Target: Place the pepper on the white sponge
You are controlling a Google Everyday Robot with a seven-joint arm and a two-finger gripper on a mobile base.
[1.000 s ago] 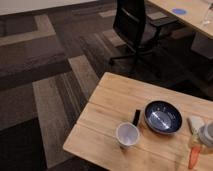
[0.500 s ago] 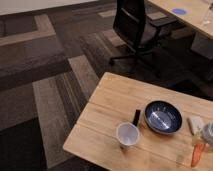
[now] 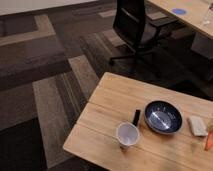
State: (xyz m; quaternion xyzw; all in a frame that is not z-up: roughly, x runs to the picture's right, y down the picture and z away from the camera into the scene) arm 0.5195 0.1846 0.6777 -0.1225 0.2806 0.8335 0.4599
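Note:
The pepper (image 3: 209, 142) is a small orange-red sliver at the right edge of the camera view, cut off by the frame, just right of and below the white sponge (image 3: 197, 126). The sponge lies flat on the wooden table (image 3: 120, 100), right of the dark blue bowl. Only a pale sliver of my gripper (image 3: 211, 124) shows at the right edge, directly above the pepper and beside the sponge. The pepper is not on the sponge.
A dark blue bowl (image 3: 163, 117) sits on the table, with a black marker-like stick (image 3: 136, 118) and a white paper cup (image 3: 127, 135) to its left. A black office chair (image 3: 136, 27) stands on the carpet beyond the table. Another desk (image 3: 190, 15) is at the far right.
The gripper and the pepper under it have moved to the right, and most of the gripper is now outside the frame. The sponge, bowl and cup have not moved.

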